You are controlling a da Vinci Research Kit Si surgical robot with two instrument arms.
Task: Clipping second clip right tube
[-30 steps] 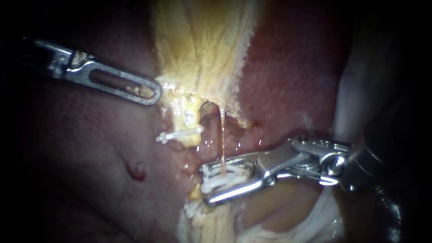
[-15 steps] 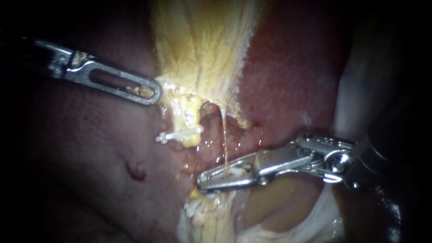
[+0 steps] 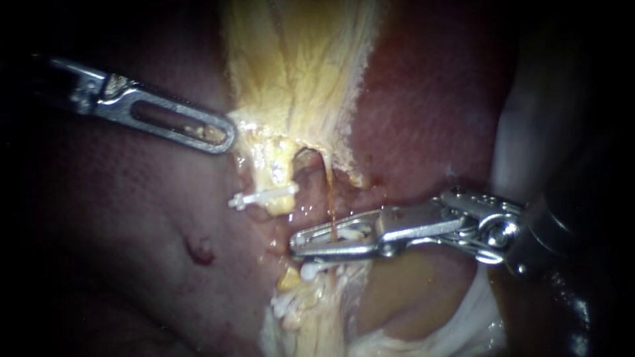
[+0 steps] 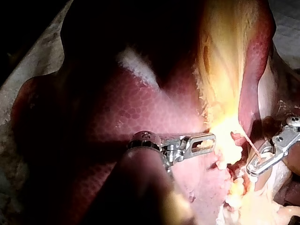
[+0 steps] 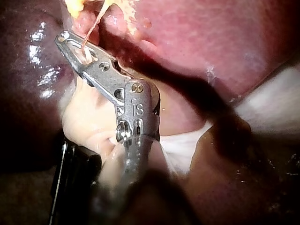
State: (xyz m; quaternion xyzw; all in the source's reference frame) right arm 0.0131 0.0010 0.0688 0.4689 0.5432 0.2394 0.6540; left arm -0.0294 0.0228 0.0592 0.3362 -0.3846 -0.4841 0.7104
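The right tube (image 3: 329,198), a thin reddish strand, hangs down from the yellow tissue (image 3: 297,79) and runs straight into the tip of the right instrument (image 3: 296,243), which lies across it. That instrument's jaws are squeezed almost together and pinch the right tube from both sides. Only a narrow slit shows between them, with a bit of white clip (image 3: 349,234) visible in it right beside the tube. The right wrist view shows the same: the right tube (image 5: 91,33) passes between the closed jaws near the tip of the right instrument (image 5: 61,38).

Left of the right tube, another clip (image 3: 261,197) sits across a thicker yellow stump. Further left and higher, the left instrument (image 3: 228,135) has its slotted jaws pressed together on the edge of the yellow tissue, and scraps of it show through the slot. Red liver (image 3: 410,119) lies to the right of the tube.
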